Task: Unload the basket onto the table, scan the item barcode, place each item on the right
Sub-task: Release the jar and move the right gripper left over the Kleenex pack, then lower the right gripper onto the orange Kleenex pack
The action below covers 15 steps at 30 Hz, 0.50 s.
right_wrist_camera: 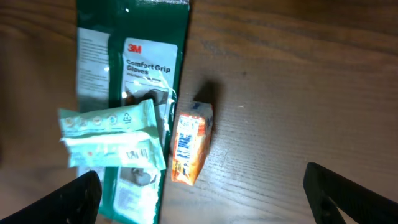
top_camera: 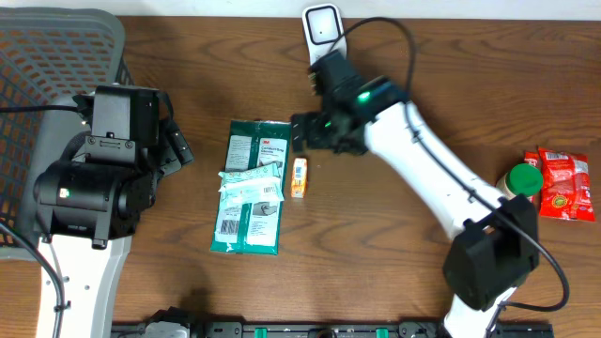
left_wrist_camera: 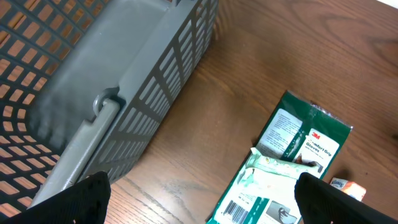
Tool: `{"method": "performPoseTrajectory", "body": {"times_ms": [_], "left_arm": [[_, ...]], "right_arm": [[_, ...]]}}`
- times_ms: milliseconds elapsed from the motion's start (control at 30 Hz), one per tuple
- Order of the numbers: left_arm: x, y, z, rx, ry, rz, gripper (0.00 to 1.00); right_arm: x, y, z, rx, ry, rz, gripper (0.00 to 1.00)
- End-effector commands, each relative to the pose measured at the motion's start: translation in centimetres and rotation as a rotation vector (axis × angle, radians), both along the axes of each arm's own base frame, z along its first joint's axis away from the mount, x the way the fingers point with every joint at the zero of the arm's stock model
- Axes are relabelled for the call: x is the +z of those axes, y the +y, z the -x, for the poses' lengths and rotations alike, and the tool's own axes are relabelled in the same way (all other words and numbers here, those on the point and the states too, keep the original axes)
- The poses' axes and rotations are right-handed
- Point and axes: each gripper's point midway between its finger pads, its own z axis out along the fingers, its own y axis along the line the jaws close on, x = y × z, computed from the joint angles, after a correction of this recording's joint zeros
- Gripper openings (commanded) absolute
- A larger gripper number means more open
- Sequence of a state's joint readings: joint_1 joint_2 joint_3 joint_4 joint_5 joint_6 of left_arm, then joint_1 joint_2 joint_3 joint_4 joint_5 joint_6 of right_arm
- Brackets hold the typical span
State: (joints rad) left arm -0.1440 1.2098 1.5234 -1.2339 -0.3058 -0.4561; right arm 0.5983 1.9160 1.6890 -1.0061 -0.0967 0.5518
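Observation:
A green 3M gloves package [top_camera: 246, 145] lies flat mid-table, with a pale mint wipes pack [top_camera: 252, 185] across it. A small orange packet [top_camera: 299, 177] lies just to its right. The white barcode scanner [top_camera: 322, 26] stands at the table's far edge. My right gripper [top_camera: 305, 136] hovers open just beyond the orange packet [right_wrist_camera: 191, 146], which lies between its fingers [right_wrist_camera: 354, 199] in the right wrist view with nothing held. My left gripper [top_camera: 175, 143] hangs open left of the green package [left_wrist_camera: 292, 155]. That package's barcode [left_wrist_camera: 233, 211] shows between the left fingers [left_wrist_camera: 87, 199].
A grey mesh basket [top_camera: 47, 75] fills the table's left side, close under my left arm; its wall [left_wrist_camera: 143, 81] runs across the left wrist view. A green-lidded jar [top_camera: 522, 180] and a red packet [top_camera: 566, 185] sit at the right edge.

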Motion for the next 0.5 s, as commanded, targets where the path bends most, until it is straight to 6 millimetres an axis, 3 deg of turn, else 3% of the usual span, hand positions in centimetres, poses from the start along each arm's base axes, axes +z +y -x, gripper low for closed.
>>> {"method": "performPoseTrajectory", "body": {"times_ms": [0,233,467], "left_arm": [[0.3,0.4,0.1,0.016,-0.006,-0.013,0.95],[0.3,0.4,0.1,0.016,-0.006,-0.013,0.95],[0.3,0.4,0.1,0.016,-0.006,-0.013,0.95]], "right_arm": [[-0.5,-1.0,-0.1,-0.131,-0.088,0.134,0.98],[-4.0,2.4,2.0,-0.083,-0.116,0.1,0.88],[-7.3,3.4,2.3,-0.066,-0.159,0.058,0.73]]}}
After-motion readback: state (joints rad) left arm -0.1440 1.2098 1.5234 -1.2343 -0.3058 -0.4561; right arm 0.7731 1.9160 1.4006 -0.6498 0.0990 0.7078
